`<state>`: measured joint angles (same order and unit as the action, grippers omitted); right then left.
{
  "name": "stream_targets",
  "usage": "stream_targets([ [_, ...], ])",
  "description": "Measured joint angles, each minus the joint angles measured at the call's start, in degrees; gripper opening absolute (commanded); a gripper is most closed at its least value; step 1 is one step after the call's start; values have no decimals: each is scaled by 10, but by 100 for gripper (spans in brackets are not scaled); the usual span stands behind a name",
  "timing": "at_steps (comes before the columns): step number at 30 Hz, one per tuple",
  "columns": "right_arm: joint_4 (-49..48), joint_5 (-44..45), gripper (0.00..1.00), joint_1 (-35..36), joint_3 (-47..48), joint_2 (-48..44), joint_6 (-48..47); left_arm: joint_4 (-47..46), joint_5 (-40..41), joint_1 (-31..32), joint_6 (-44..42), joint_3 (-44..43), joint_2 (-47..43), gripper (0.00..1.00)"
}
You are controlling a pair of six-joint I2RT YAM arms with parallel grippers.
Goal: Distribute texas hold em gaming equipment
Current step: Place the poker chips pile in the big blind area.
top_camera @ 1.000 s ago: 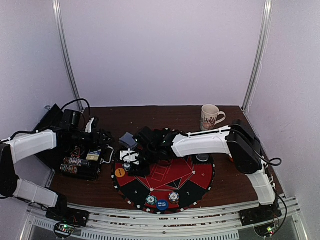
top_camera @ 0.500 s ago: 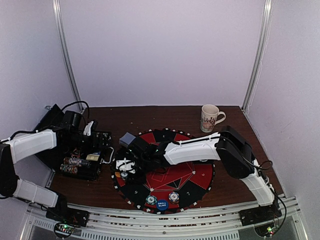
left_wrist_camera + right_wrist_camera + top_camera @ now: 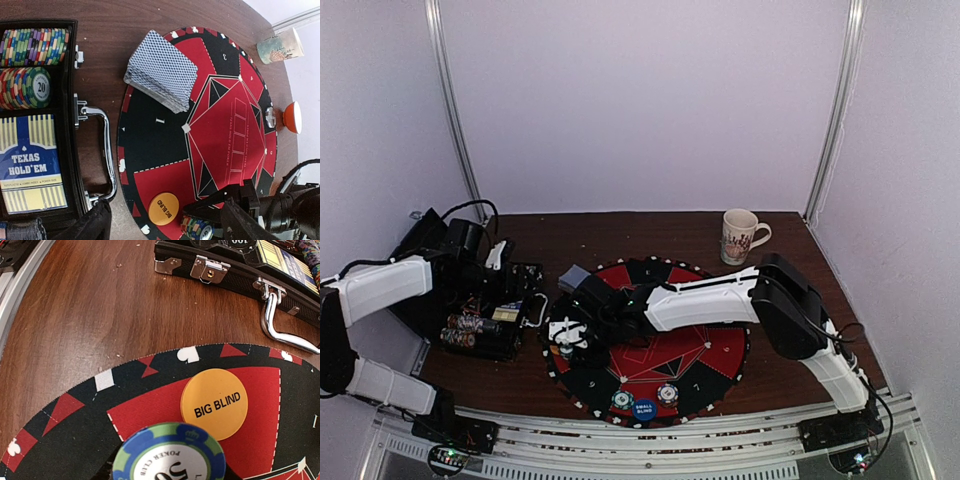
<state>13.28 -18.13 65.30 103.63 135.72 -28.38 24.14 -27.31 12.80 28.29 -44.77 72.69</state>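
Note:
My right gripper (image 3: 566, 337) reaches across to the left sector of the round red-and-black mat (image 3: 660, 352). It is shut on a short stack of multicoloured poker chips (image 3: 169, 456), held low beside the orange "big blind" button (image 3: 214, 403). The left wrist view shows that stack (image 3: 198, 229) by the button (image 3: 163, 209). A grey-blue deck of cards (image 3: 162, 70) lies on the mat's far left edge. My left gripper (image 3: 506, 272) is open and empty above the chip case (image 3: 480, 330). The blue "small blind" button (image 3: 644, 408) and two chip stacks (image 3: 667, 393) sit at the mat's near edge.
The open black case (image 3: 71, 60) holds rows of chips (image 3: 31, 46) and a blue "Texas Hold'em" card box (image 3: 31, 167), its metal handle (image 3: 107, 150) towards the mat. A white patterned mug (image 3: 740, 235) stands at the back right. A small orange-rimmed bowl (image 3: 292, 117) sits past the mat.
My right arm has swung left and towards the near edge with the chip stack, now covering the orange button in the top view. The left arm has barely moved.

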Motion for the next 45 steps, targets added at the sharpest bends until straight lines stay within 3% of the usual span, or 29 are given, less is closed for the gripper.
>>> stream_targets([
  [11,3,10,37,3,2,0,-5,9,6,0,-7,-6,0,78],
  [40,3,7,51,2,2,0,1,30,21,0,-15,-19,-1,79],
  [43,2,7,57,2,2,0,1,31,23,0,-15,-19,-1,79],
  [45,0,7,69,1,2,0,0,33,25,0,-17,-19,-1,79],
])
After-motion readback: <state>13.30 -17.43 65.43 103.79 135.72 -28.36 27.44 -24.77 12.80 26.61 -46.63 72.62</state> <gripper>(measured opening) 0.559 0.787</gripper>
